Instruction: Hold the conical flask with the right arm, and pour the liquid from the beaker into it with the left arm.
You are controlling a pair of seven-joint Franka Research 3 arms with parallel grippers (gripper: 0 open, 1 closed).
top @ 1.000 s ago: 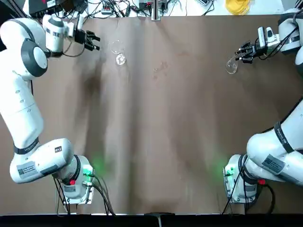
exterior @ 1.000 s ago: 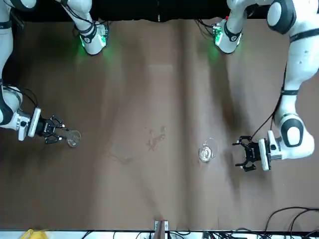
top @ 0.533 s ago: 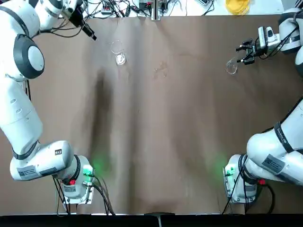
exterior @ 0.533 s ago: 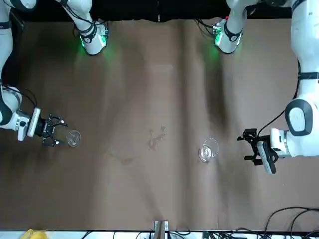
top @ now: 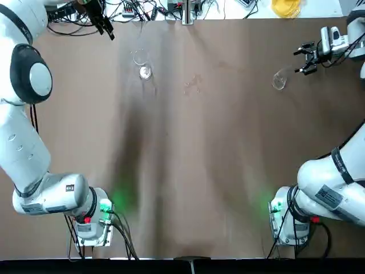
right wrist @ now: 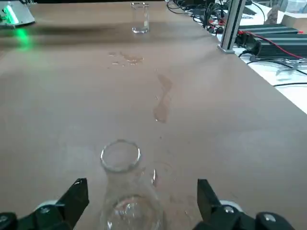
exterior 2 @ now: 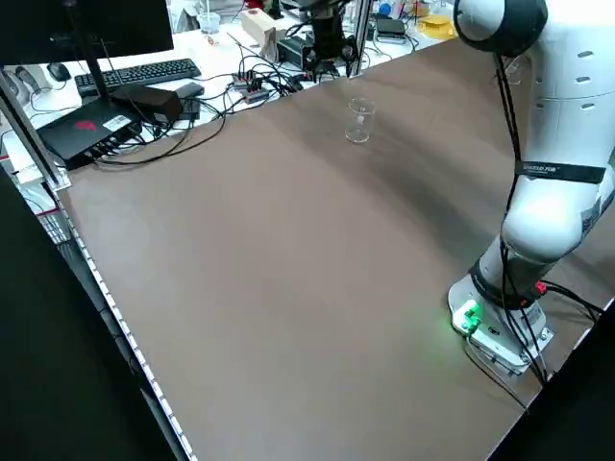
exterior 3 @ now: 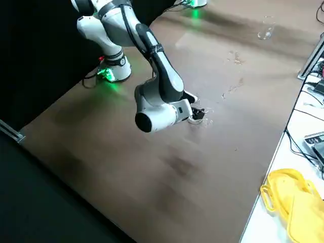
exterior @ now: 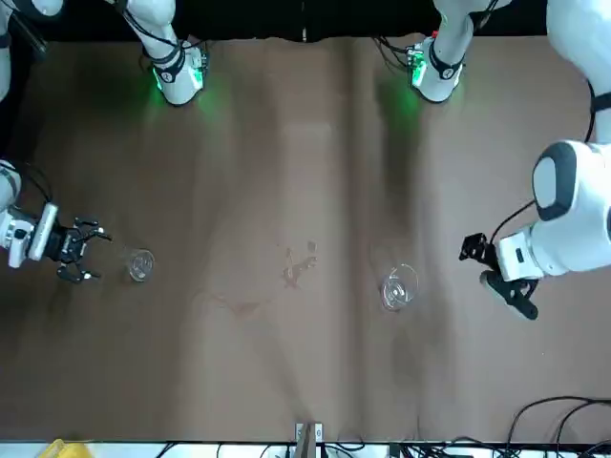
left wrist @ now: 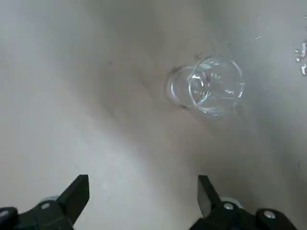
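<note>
Left gripper [top: 107, 27]: mine, up at the far left corner of the table [top: 188, 171], off at about ten o'clock from the beaker in the top view. Its fingers are spread wide with nothing between them, as my left wrist view shows.

Beaker [top: 143, 65]: upright on the table, far-left of centre, long axis vertical. It stands apart from my left fingers, well clear, with only a little liquid showing at the bottom. My left arm is by far the nearer one.

Spill marks [top: 193, 85]: a few wet patches on the table between the two vessels, roughly at four o'clock from the beaker.

Conical flask [top: 279, 80]: upright on the far right of the table, neck up, long axis vertical. Some liquid seems to sit in its base, though I cannot tell how much.

Right gripper [top: 308, 57]: mine, just beyond the flask at about two o'clock from it in the top view. The fingers are spread wide, pinching nothing; in my right wrist view the flask [right wrist: 125, 191] stands squarely in line with the gap but not touched.

Stage: both vessels stand free, fitting either before the grasp or after release.
</note>
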